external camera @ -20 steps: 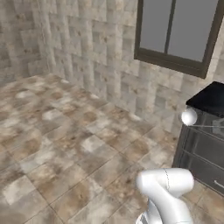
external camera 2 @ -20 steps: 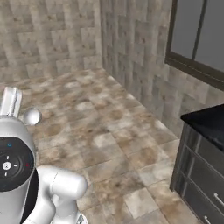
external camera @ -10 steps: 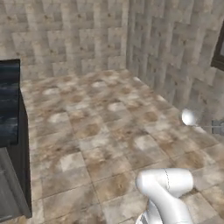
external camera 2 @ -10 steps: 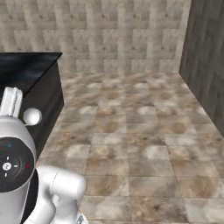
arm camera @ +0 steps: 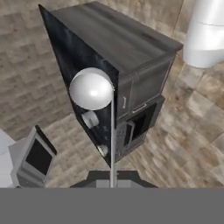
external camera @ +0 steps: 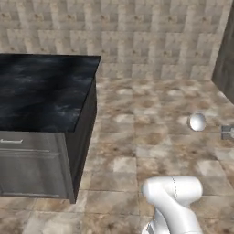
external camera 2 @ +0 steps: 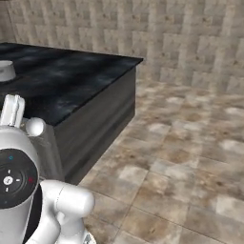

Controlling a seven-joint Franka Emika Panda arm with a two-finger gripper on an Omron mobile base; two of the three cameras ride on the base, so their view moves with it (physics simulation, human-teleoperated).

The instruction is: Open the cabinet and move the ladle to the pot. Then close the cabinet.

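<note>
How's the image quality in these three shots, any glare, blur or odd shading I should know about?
Hand view: sharp, the ladle bowl shades from bright white to grey, with no hard glare. Left base view: soft and blocky, the ladle's bowl a pale blob, mottled sheen on the black counter. Right base view: flat even light, floor tiles smeared.

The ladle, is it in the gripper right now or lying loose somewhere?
In the gripper. In the hand view the ladle rises straight from between the fingers, its thin handle running down into them and its round bowl out in front, clear of the black counter.

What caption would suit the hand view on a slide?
Ladle held upright in the shut claw, above a black-topped counter and tiled floor.
</note>
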